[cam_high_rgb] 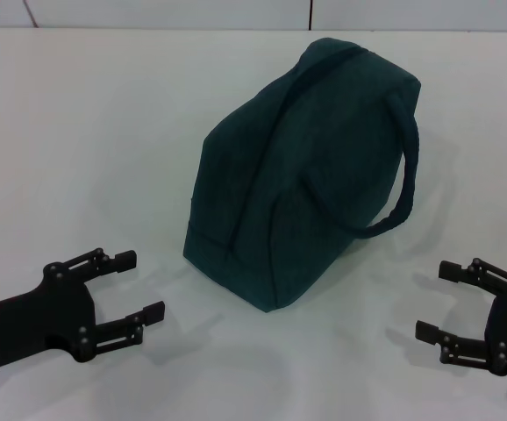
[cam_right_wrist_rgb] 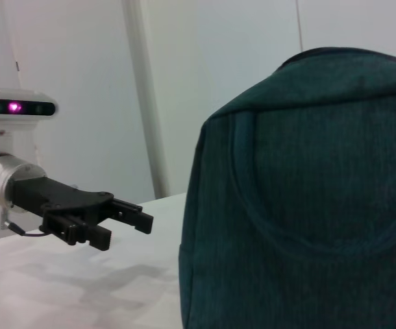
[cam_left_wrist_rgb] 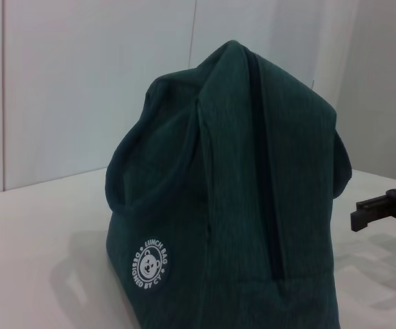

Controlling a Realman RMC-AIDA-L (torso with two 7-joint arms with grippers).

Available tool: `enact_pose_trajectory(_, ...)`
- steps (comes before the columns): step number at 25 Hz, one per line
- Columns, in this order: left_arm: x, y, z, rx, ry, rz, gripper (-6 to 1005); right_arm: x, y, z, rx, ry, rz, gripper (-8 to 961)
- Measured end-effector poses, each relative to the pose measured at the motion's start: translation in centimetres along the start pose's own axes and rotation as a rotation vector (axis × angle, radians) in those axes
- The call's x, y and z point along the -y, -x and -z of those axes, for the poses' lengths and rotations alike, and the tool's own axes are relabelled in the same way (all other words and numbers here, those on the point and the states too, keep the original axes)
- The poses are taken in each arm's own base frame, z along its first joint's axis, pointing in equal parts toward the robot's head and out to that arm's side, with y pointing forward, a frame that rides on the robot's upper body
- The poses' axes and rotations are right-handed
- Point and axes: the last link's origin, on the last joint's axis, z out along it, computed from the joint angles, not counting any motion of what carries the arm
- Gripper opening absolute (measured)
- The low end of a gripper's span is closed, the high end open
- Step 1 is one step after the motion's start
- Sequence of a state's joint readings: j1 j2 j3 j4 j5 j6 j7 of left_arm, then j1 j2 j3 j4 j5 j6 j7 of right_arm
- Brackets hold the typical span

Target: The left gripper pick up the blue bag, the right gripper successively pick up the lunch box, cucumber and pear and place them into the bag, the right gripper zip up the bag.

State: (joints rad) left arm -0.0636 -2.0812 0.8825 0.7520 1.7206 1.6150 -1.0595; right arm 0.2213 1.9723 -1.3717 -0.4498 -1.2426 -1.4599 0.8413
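Note:
The blue bag (cam_high_rgb: 306,167) stands upright in the middle of the white table, its top closed and one loop handle (cam_high_rgb: 400,189) hanging on its right side. In the left wrist view the blue bag (cam_left_wrist_rgb: 232,199) shows a round white logo (cam_left_wrist_rgb: 152,262) low on one end. My left gripper (cam_high_rgb: 132,288) rests open low on the left, apart from the bag, and holds nothing. Low on the right my right gripper (cam_high_rgb: 439,301) is open and holds nothing as well. The right wrist view shows the blue bag (cam_right_wrist_rgb: 307,205) and the left gripper (cam_right_wrist_rgb: 126,226). Lunch box, cucumber and pear are out of view.
A white table (cam_high_rgb: 87,132) carries the bag, with a white wall behind its far edge. In the left wrist view, a finger (cam_left_wrist_rgb: 383,209) of the right gripper shows beyond the bag.

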Motion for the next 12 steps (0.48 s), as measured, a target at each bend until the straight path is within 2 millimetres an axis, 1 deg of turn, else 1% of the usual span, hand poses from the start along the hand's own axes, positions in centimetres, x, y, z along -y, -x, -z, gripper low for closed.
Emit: enact_pose_trajectory(12,-0.09,-0.23,-0.06,-0.013,0.007,-0.009,795,-0.23,-0.15,-0.09,0.003,0.001,-0.001,886)
